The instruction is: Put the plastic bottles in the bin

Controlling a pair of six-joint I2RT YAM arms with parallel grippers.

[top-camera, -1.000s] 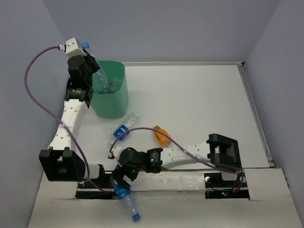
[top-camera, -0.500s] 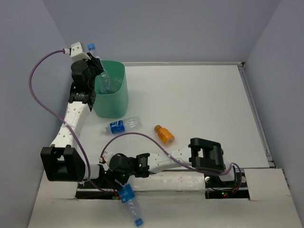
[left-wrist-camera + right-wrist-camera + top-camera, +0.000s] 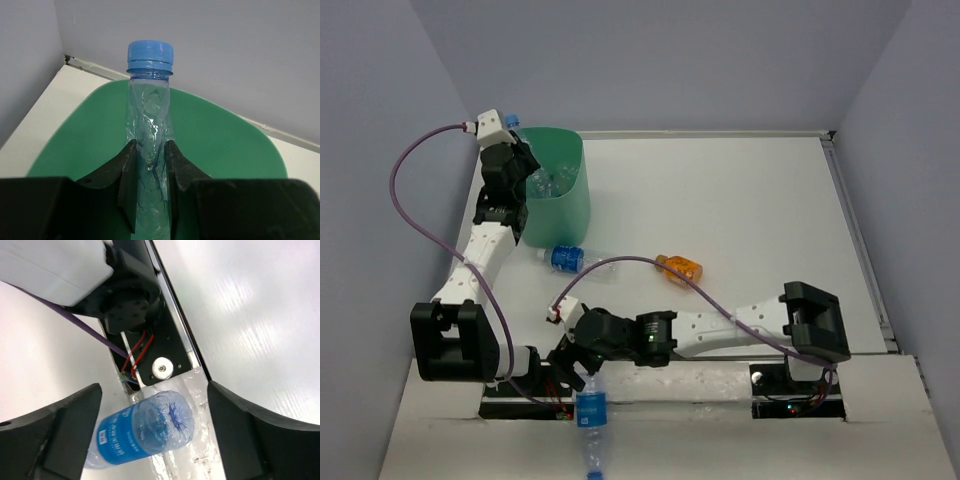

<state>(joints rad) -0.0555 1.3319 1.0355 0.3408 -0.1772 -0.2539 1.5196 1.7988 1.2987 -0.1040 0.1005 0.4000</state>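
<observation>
The crushed bottle [image 3: 149,100] stands cap-up at the rim of the green bin [image 3: 225,135], clamped between the fingers of the left gripper [image 3: 150,150] — best carry it fully over the opening before letting go. The right gripper [image 3: 152,390] hangs spread wide over a blue-labelled bottle [image 3: 145,427] at the near edge of the table [image 3: 740,200] — centre it, then squeeze.

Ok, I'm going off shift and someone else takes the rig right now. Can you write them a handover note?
Left gripper: shut on a crushed clear plastic bottle with a blue cap, held at the mint-green plastic bin, not yet released.
Right gripper: open, over a clear blue-labelled bottle lying on the near ledge.
Done: a few clear bottles lie in the bin.
Left: drop the held one, then bin the ledge bottle, a second blue-labelled bottle and a small orange bottle, both on the table.
</observation>
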